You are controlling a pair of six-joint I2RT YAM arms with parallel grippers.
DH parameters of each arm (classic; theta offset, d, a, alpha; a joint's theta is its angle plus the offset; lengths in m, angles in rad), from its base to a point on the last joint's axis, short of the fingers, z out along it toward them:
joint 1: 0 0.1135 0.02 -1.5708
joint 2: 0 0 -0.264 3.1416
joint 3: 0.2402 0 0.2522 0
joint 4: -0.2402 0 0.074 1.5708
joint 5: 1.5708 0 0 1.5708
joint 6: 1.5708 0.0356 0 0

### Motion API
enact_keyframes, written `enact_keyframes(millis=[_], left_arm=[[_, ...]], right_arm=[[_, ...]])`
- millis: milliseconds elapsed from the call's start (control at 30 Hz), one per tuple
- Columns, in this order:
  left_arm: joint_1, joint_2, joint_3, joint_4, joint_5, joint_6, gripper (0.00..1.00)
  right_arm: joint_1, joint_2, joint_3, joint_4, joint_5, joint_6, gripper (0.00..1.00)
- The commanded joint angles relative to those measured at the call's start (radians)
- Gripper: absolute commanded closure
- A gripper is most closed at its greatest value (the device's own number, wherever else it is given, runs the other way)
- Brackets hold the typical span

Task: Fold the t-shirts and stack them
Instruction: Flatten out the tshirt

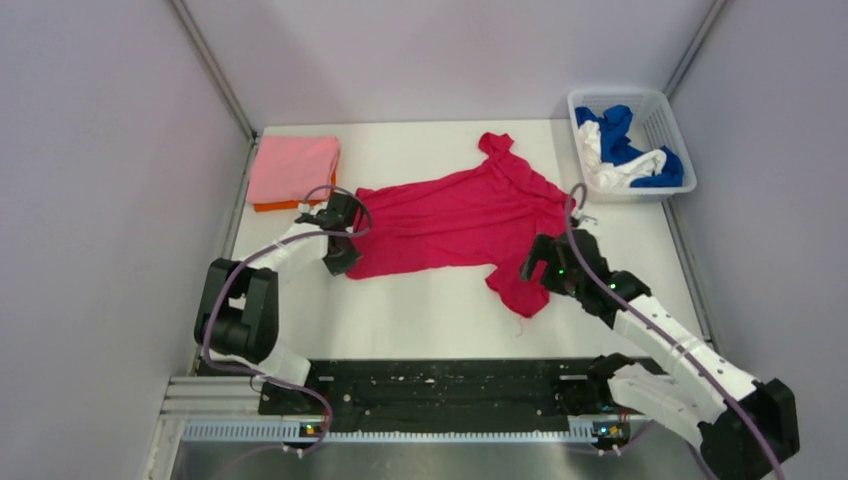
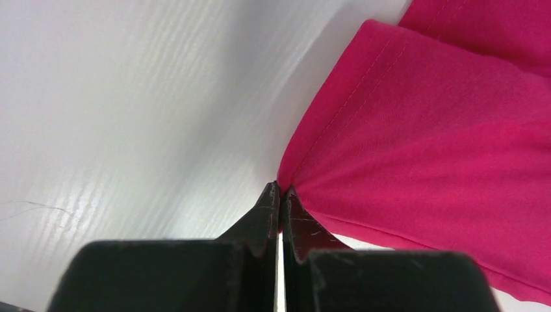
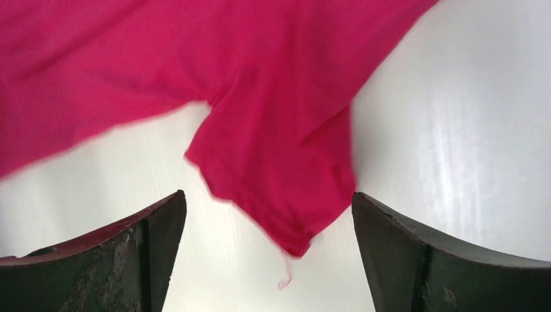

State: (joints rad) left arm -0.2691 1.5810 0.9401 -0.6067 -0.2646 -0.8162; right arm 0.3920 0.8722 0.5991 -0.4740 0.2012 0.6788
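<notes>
The crimson-pink t-shirt lies spread and rumpled across the middle of the white table. My left gripper is shut on its left hem corner, the cloth bunching at the fingertips. My right gripper is open and hovers over the shirt's near sleeve, which lies between the two fingers without touching them. A folded light pink t-shirt rests on an orange one at the back left. Blue and white t-shirts lie crumpled in the basket.
The white mesh basket stands at the back right corner. Grey walls close in the table on the left, back and right. The black rail with the arm bases runs along the near edge.
</notes>
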Motion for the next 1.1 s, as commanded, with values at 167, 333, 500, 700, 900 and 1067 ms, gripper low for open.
enact_keyframes(millis=[167, 333, 500, 700, 900, 1067], left_arm=[[-0.001, -0.102, -0.036, -0.013, -0.078, -0.001, 1.0], [-0.001, -0.11, -0.04, -0.009, -0.072, -0.003, 1.0], [0.0, -0.112, -0.039, -0.001, -0.059, -0.001, 1.0], [-0.001, -0.12, -0.041, -0.005, -0.063, -0.003, 1.0], [-0.001, -0.136, -0.044, -0.011, -0.072, -0.006, 1.0], [-0.001, -0.143, -0.043, -0.018, -0.076, -0.006, 1.0]], right_arm=[[0.254, 0.178, 0.019, -0.148, 0.12, 0.233, 0.17], [0.269, 0.143, -0.048, -0.112, 0.071, 0.281, 0.33], [0.268, 0.149, -0.078, -0.119, 0.058, 0.289, 0.44], [0.273, 0.204, -0.089, -0.06, -0.001, 0.283, 0.56], [0.292, 0.228, -0.107, -0.053, -0.003, 0.312, 0.64], [0.301, 0.245, -0.108, -0.054, -0.001, 0.317, 0.7]])
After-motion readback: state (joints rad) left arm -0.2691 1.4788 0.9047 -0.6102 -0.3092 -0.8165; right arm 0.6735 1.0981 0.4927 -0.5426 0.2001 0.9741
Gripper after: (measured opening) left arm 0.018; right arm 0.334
